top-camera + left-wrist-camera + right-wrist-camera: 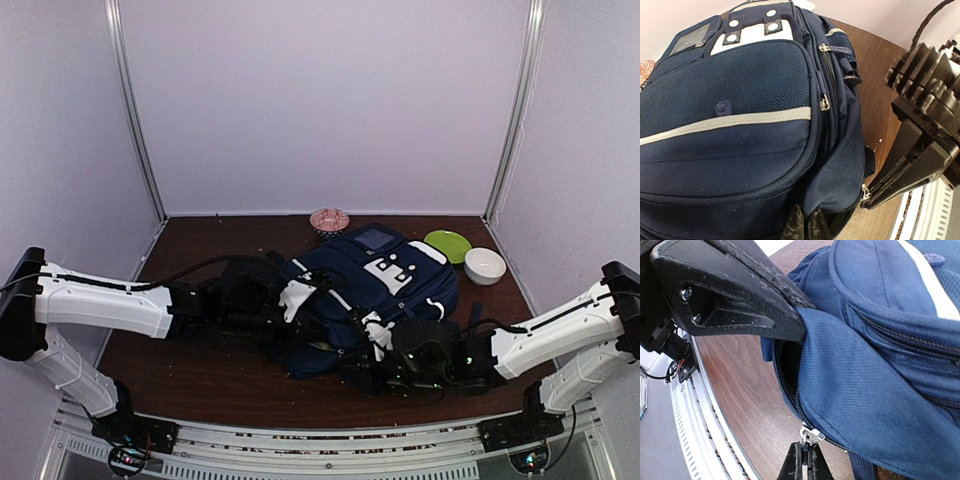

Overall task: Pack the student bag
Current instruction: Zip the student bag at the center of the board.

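The student bag (385, 280) is a navy-blue backpack lying flat in the middle of the table, with its white buckle patch (392, 268) facing up. My left gripper (807, 222) is shut on a fold of the bag's fabric beside the open zipper mouth; it also shows at the bag's left side (305, 300). My right gripper (806, 457) is shut on the metal zipper pull (809, 435) at the bag's near edge (372, 345). The compartment gapes open a little (790, 360), dark inside. In the left wrist view the right gripper's fingers (910, 160) reach to that same pull (866, 192).
Behind the bag stand a pink patterned dish (329, 219), a green plate (447, 245) and a white bowl (485, 265). Brown tabletop (200, 380) runs to a metal rail (300, 445) at the near edge. Pale walls close in the back and sides.
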Controlling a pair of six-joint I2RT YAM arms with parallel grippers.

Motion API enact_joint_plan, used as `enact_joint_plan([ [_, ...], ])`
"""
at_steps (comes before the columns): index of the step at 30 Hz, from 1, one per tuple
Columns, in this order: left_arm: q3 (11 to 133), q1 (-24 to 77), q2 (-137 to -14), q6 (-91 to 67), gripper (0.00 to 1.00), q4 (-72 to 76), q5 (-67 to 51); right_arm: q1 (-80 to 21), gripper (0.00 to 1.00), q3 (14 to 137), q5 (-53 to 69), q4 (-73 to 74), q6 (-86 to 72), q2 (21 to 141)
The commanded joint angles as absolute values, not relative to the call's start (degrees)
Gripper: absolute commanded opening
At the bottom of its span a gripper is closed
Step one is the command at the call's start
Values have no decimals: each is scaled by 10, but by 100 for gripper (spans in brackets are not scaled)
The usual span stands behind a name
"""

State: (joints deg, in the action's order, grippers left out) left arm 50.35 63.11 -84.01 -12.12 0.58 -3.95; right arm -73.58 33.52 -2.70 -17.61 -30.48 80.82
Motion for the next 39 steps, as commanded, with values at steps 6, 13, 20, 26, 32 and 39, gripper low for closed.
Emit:
enact_joint_plan([
  [6, 505, 637, -815, -150, 0, 87, -35, -759, 0, 363, -3, -201, -307, 818],
  [13, 497, 637, -808, -153, 0, 84, -26, -761, 0, 354, -11, -199, -309, 810],
  [20, 493, 640, -798, -153, 30, 78, -29, -761, 0, 353, -13, -190, -309, 809],
  [26, 489, 653, -786, -154, 52, 67, -7, -761, 0, 352, -9, -188, -307, 811],
  [32, 436, 663, -737, -186, 62, 88, 41, -763, 8, 364, 19, -177, -303, 809],
  [39, 377, 668, -678, -217, 66, 99, 104, -766, 34, 405, 82, -137, -292, 798],
])
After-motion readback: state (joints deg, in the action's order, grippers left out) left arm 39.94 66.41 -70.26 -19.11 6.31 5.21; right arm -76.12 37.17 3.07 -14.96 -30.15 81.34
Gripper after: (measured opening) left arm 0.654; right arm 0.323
